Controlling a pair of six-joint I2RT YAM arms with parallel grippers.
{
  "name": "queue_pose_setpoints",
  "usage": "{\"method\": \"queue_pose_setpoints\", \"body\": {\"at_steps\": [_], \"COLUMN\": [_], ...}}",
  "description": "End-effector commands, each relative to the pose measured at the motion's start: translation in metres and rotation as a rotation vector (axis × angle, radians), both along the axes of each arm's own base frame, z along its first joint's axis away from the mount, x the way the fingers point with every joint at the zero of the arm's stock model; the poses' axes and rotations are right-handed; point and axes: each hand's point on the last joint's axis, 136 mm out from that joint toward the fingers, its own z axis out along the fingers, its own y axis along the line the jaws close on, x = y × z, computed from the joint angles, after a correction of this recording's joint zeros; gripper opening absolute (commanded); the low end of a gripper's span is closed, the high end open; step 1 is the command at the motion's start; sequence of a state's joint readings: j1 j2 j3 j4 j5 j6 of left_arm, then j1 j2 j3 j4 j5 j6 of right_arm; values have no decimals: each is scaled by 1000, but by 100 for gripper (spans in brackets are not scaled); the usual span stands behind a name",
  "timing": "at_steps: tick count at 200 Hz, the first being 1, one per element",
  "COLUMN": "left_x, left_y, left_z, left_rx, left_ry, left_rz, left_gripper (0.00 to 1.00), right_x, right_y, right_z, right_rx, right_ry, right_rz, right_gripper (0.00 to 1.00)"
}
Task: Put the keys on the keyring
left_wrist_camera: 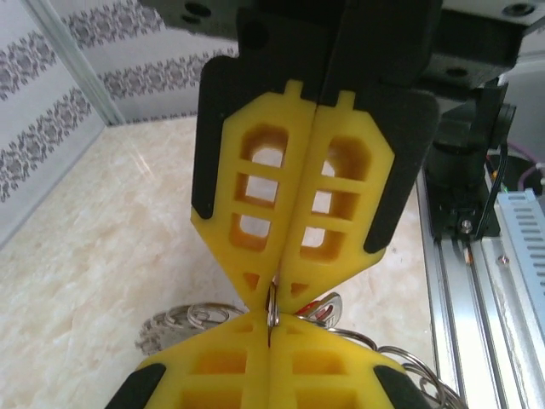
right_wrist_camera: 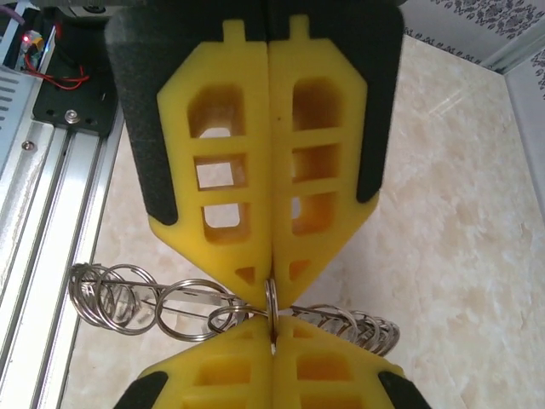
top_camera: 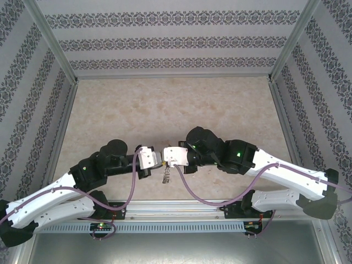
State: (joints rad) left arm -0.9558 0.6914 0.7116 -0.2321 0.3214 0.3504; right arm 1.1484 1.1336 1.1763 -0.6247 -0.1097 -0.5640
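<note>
My two grippers meet tip to tip above the table's near edge. The keyring [left_wrist_camera: 272, 305] stands edge-on between them, and thin wire loops [right_wrist_camera: 115, 294] fan out from it on both sides. My left gripper [left_wrist_camera: 271, 331] is shut on the ring's near rim, and my right gripper [right_wrist_camera: 272, 331] is shut on the opposite rim. Each wrist view has the other gripper coming down from the top, also closed on the ring. A small key with a red patch [left_wrist_camera: 328, 308] hangs just behind the ring, right of my left fingertips. From above, the bunch of loops [top_camera: 166, 175] dangles below the joined grippers.
The aluminium rail [top_camera: 176, 209] at the near edge runs right below the hanging loops. It also borders the right side of the left wrist view [left_wrist_camera: 477, 281]. Marble tabletop [top_camera: 176, 110] stretches beyond the grippers to the patterned walls.
</note>
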Motion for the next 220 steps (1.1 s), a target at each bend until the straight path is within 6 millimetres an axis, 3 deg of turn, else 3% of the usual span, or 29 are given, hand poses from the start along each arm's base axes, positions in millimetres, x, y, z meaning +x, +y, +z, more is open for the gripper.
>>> {"method": "queue_pose_setpoints", "body": {"at_steps": [1, 26, 60, 100, 133, 152, 173, 209, 220], "left_x": [-21, -31, -38, -43, -24, -13, -5, 3, 3], "left_y": [-6, -5, -6, -2, -5, -5, -6, -11, -13], "left_z": [38, 56, 63, 70, 45, 25, 9, -5, -8], "left_rx": [-197, -292, -333, -388, -227, -74, 59, 162, 165], "left_ry": [-44, -72, -82, -91, -34, -9, 4, 10, 11], "left_rz": [-97, -151, -187, -204, -107, -61, -40, -27, -31], "left_gripper": [0, 0, 0, 0, 0, 12, 17, 18, 10], "right_x": [-10, -22, -24, -25, -19, -13, -8, -2, -1], "right_y": [7, 7, 3, 1, -4, -5, -4, 0, 1], "right_z": [26, 32, 36, 41, 43, 35, 25, 17, 15], "right_rx": [152, 242, 274, 297, 270, 191, 101, 13, 3], "right_ry": [8, 63, 81, 77, 32, 15, 15, 22, 23], "right_rz": [37, 81, 82, 88, 69, 50, 44, 27, 21], "right_gripper": [11, 15, 14, 2, 0, 0, 0, 0, 0]}}
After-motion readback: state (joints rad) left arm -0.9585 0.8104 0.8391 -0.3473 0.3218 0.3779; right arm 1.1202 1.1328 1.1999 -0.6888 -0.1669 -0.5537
